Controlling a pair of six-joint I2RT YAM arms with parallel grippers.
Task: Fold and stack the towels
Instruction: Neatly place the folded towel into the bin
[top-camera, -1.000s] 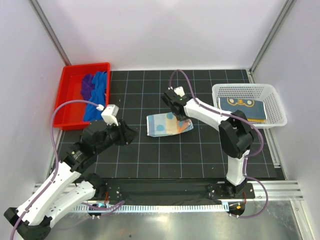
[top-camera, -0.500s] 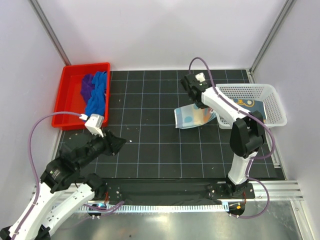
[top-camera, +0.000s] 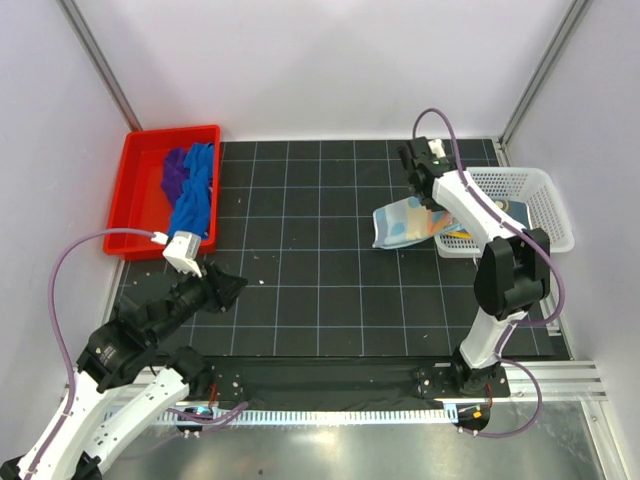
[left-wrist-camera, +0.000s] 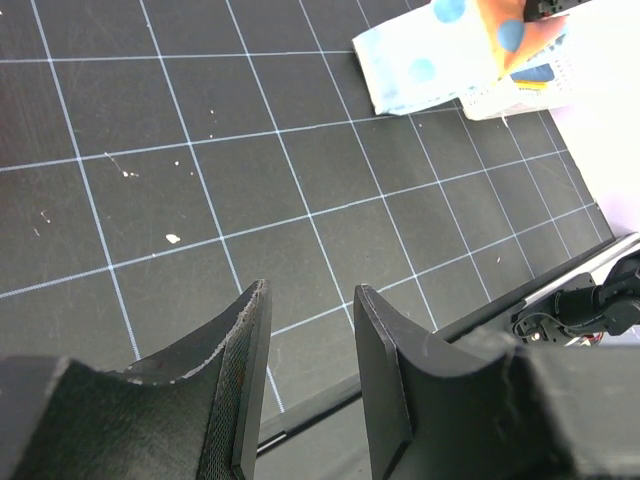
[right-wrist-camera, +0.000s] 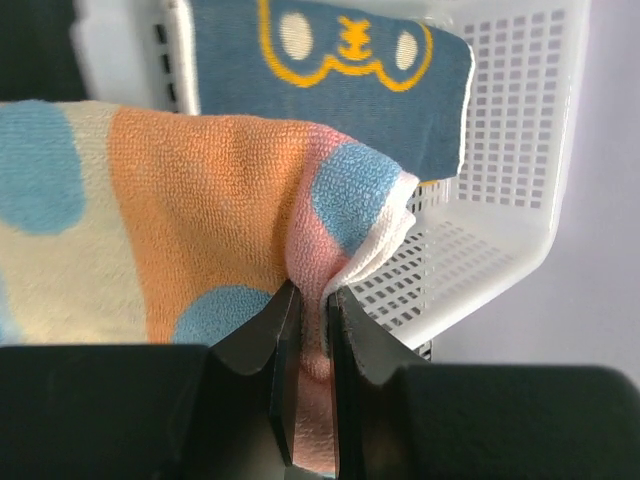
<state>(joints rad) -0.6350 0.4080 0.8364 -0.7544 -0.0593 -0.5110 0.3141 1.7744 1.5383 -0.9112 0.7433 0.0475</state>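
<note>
My right gripper (top-camera: 432, 203) (right-wrist-camera: 311, 300) is shut on the folded patterned towel (top-camera: 403, 222) (right-wrist-camera: 170, 210), pale with orange and blue spots, holding it at the left rim of the white mesh basket (top-camera: 545, 190). The same towel shows at the top right of the left wrist view (left-wrist-camera: 440, 50). A folded dark blue towel with yellow trim (right-wrist-camera: 330, 70) lies in the basket. The royal blue towel (top-camera: 195, 195) and the purple towel (top-camera: 174, 172) lie crumpled in the red tray (top-camera: 135, 160). My left gripper (top-camera: 232, 285) (left-wrist-camera: 308, 300) is open and empty above the black mat.
The black gridded mat (top-camera: 320, 290) covers the table between tray and basket. White walls with metal posts close in the back and sides. A metal rail runs along the near edge by the arm bases.
My right gripper has carried the patterned towel from the mat's middle rightward to the basket's left rim. My left arm has pulled back toward the near left.
</note>
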